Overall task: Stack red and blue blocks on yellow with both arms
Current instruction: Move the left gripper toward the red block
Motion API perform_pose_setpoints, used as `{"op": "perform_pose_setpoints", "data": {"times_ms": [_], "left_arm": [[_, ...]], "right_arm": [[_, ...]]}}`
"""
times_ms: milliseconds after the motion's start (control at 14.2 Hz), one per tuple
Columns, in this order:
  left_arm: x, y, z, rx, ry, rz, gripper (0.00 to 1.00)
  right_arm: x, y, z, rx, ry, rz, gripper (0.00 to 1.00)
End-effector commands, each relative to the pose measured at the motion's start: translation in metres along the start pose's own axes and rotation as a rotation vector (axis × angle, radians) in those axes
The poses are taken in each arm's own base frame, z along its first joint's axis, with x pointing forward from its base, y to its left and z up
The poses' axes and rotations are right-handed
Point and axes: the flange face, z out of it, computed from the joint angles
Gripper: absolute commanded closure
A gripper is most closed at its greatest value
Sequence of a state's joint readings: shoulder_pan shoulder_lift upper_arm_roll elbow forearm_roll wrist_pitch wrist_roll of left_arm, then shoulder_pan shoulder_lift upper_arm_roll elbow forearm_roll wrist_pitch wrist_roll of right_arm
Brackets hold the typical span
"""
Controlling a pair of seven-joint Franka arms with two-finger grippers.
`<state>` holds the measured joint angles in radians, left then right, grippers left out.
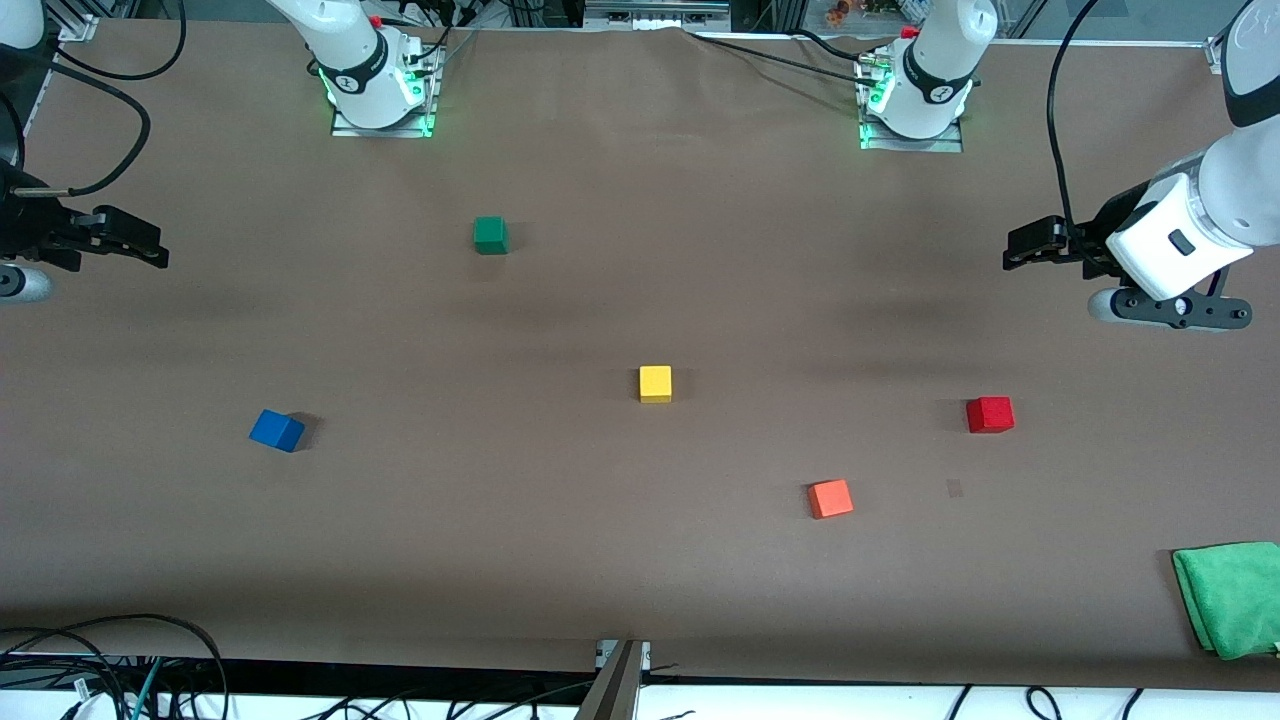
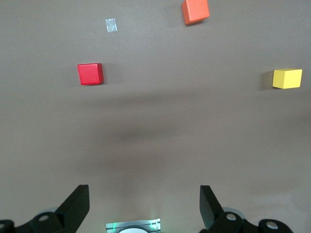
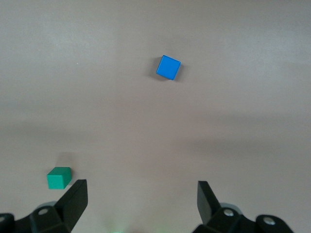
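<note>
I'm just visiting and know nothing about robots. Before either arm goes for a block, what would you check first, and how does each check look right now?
1. Left gripper empty, jaws open: ok. It hangs over the table at the left arm's end.
2. Right gripper empty, jaws open: ok. It hangs over the right arm's end.
3. Red block free to grasp: ok, it sits alone, flat on the table.
4. Blue block free to grasp: ok, though it is turned at an angle, so the jaws may need to rotate.
5. Yellow block bare on top: ok, nothing stacked on it yet.
6. Look-alike risk: orange-red block lies near the red one, nearer the front camera; confirm the target colour.
</note>
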<state>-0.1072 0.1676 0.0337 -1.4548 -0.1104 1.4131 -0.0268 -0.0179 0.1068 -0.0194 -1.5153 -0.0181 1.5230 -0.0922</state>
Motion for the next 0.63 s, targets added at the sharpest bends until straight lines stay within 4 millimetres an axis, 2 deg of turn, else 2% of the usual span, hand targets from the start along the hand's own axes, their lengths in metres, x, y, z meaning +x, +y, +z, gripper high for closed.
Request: {"op": "perform_pose_setpoints", "data": {"times_ms": [0,141,564], "left_arm": [[0.007,-0.013,0.002,0.024,0.001,-0.022,0.0],[0.018,-0.016,0.017,0.024,-0.015,-0.026,0.0],[0.022,-0.016,0.02,0.041,-0.009,-0.025,0.0]], "right_arm": [[0.001,0.002,-0.006,0.012,0.013,-0.002,0.0],[0.001,0.002,-0.006,0.012,0.013,-0.005,0.0],[0.001,0.002,-0.006,0.012,0.011,-0.004,0.0]]}}
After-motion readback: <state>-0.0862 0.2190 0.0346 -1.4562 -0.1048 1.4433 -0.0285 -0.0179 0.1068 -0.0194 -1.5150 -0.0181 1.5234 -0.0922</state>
